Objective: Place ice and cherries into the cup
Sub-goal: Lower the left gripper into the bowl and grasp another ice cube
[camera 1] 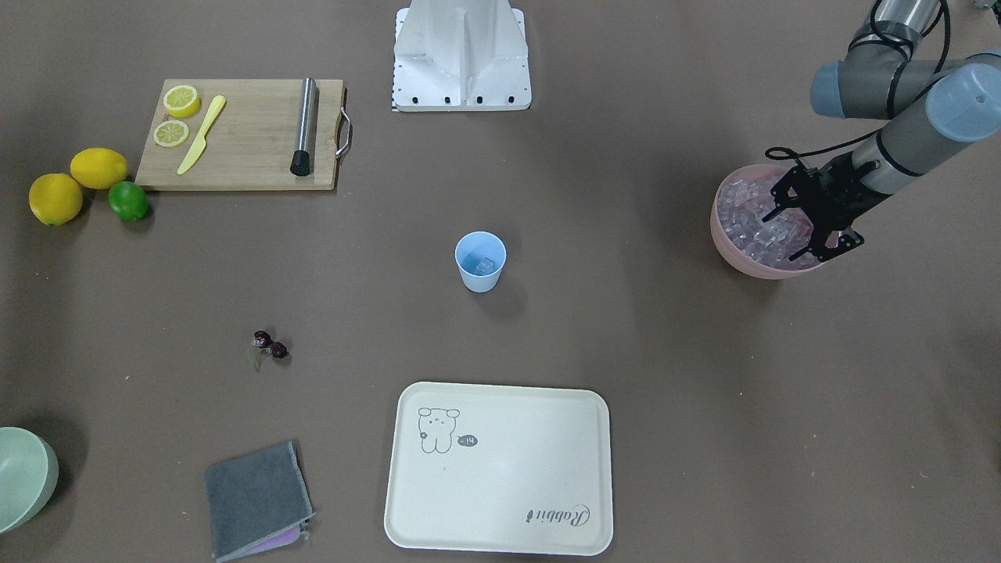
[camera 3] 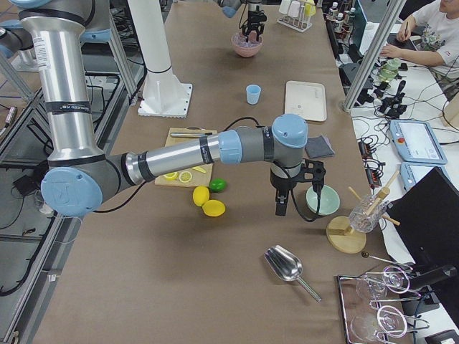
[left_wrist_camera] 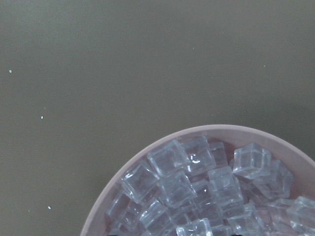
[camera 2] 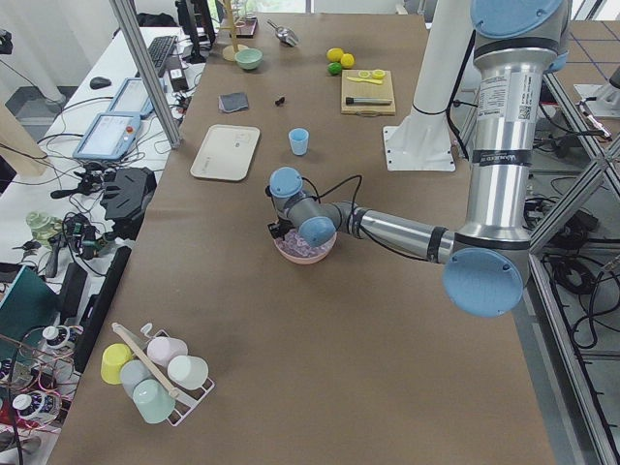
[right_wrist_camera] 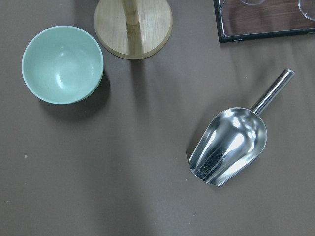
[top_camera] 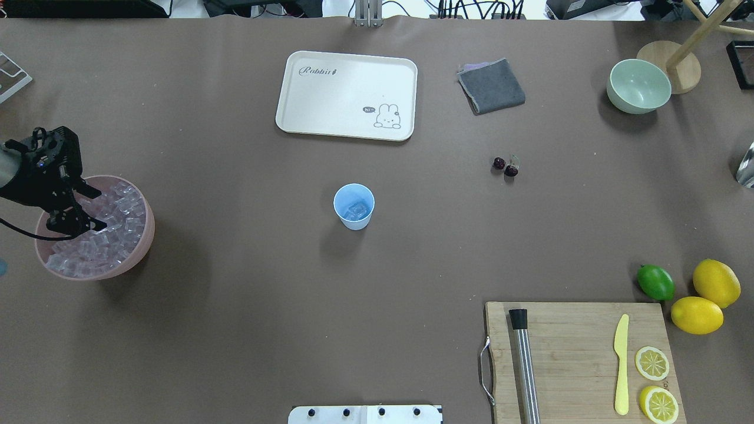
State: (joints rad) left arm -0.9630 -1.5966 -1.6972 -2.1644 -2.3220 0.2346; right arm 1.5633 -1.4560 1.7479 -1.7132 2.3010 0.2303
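Observation:
The light blue cup (top_camera: pixel 353 207) stands upright mid-table with one clear ice cube (top_camera: pixel 356 210) inside; it also shows in the front view (camera 1: pixel 480 264). Many ice cubes (top_camera: pixel 115 232) fill the pink bowl (top_camera: pixel 148 232) at my left. My left gripper (top_camera: pixel 98 210) is open, its fingers down at the ice in that bowl (camera 1: pixel 723 246). The left wrist view shows ice (left_wrist_camera: pixel 197 179) but no fingers. The cherries (top_camera: pixel 505 166) lie on the table right of the cup, far from both grippers. My right gripper (camera 3: pixel 280 206) hangs near the pale green bowl; it is open.
A cream tray (top_camera: pixel 347 94) and grey cloth (top_camera: pixel 492 87) lie beyond the cup. The pale green bowl (top_camera: pixel 639 85) and a wooden stand (top_camera: pixel 677 68) are far right. A cutting board (top_camera: pixel 580 359) holds knife, muddler and lemon slices, beside a lime (top_camera: pixel 655 282) and lemons. A metal scoop (right_wrist_camera: pixel 229 147) lies under the right wrist.

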